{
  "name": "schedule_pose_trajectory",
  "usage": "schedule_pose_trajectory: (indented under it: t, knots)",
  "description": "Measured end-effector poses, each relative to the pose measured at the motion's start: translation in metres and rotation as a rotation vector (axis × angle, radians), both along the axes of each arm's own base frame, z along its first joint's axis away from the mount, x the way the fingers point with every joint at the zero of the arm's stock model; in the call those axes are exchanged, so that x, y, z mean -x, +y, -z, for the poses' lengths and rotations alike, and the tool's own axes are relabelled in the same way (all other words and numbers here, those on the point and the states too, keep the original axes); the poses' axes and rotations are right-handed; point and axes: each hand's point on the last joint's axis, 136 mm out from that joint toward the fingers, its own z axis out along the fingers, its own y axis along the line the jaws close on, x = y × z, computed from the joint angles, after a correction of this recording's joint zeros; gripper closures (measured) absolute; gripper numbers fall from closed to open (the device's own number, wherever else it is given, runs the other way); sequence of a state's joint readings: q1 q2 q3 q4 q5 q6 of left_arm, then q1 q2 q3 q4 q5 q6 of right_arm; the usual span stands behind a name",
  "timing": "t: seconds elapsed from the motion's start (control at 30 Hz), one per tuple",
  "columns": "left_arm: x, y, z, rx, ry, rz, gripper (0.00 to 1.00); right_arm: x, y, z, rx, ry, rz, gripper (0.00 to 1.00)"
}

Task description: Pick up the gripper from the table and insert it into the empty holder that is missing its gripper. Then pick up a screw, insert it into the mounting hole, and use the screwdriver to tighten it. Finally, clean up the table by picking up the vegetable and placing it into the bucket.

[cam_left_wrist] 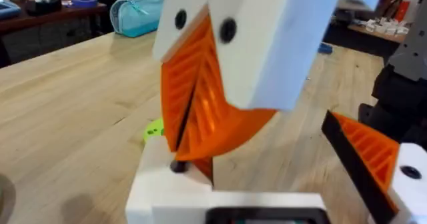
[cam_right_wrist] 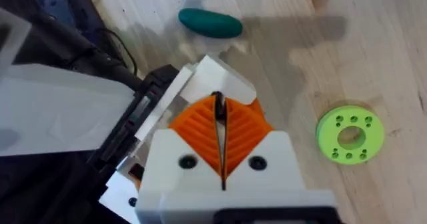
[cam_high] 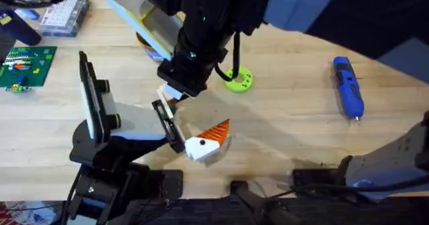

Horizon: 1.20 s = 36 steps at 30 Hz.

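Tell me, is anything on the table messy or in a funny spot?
The green vegetable lies loose on the wooden table, so it is not yet tidied away. Nothing looks spilled or broken.

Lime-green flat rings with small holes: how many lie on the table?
1. The lime-green flat ring lies on the wooden table near the middle of the overhead view, beside the dark arm, which may hide others.

bucket point(cam_high: 149, 39) mostly hidden behind dark arm; green circuit board point(cam_high: 25, 67) cut off by left edge
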<state>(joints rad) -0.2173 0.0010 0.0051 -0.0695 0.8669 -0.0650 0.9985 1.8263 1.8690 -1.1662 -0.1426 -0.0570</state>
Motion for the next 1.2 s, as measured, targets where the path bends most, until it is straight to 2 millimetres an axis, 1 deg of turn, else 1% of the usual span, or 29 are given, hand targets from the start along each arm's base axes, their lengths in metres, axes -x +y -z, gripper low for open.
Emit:
schedule_pose_trajectory:
  t: [0.33, 0.77, 1.2]
  knots:
    - [0.0001, 0.0000, -0.0001, 0.000, -0.001, 0.000, 0.011, -0.0047, 0.0072, -0.0033, -0.032, -0.021, 0.000, 0.992]
    - [0.0001, 0.0000, -0.0001, 0.000, -0.001, 0.000, 0.010, -0.0077, 0.0068, -0.0031, -0.020, -0.049, 0.006, 0.992]
    - [0.0002, -0.0001, -0.0001, 0.000, 0.000, 0.001, 0.011, -0.0066, 0.0050, -0.0021, -0.012, -0.044, 0.006, 0.992]
